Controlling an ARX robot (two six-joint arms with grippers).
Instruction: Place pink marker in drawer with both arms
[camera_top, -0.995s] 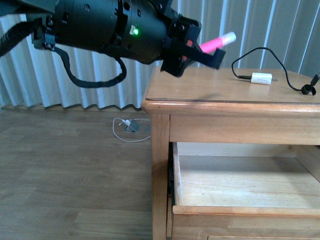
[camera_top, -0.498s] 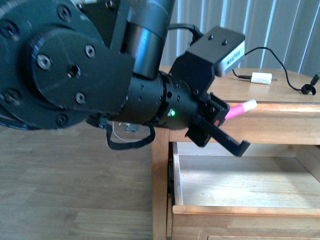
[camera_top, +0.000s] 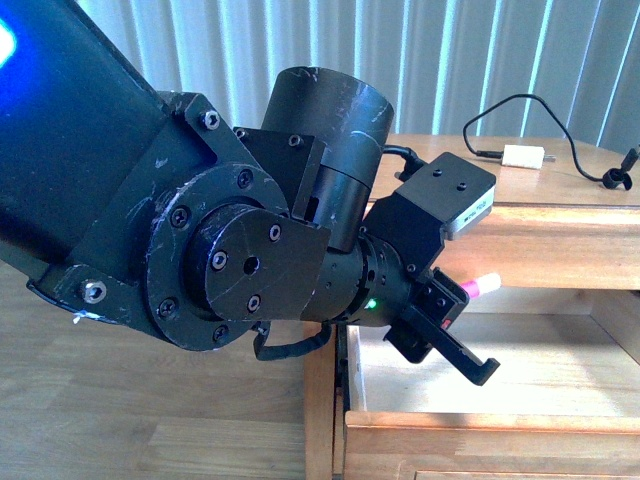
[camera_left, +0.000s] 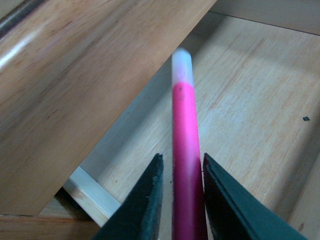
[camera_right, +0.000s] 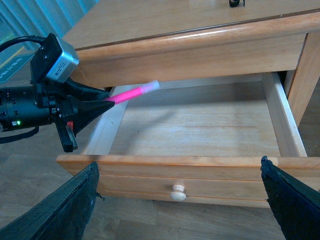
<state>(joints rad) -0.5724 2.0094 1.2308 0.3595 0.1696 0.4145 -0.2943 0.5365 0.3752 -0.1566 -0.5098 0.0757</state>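
The pink marker (camera_top: 478, 285) is clamped between the jaws of my left gripper (camera_top: 465, 320), white cap pointing away from the wrist. It hangs tilted over the left part of the open drawer (camera_top: 520, 370), just under the tabletop's edge. In the left wrist view the marker (camera_left: 185, 130) runs out from the left gripper (camera_left: 182, 157) above the pale drawer floor (camera_left: 240, 100). The right wrist view has the marker (camera_right: 131, 93) and left gripper (camera_right: 107, 102) at the drawer's left wall. My right gripper (camera_right: 178, 165) is open, in front of the drawer front, its fingers wide of the knob (camera_right: 177, 191).
A white charger block (camera_top: 523, 156) with a black cable lies on the wooden tabletop (camera_top: 560, 190). The bulky left arm (camera_top: 200, 230) fills the left half of the front view. Vertical blinds stand behind, and wood flooring (camera_top: 150, 440) lies below.
My left arm has come down from above the tabletop to the drawer opening, carrying the marker. The marker's tip has dropped from tabletop height to below the table's edge.
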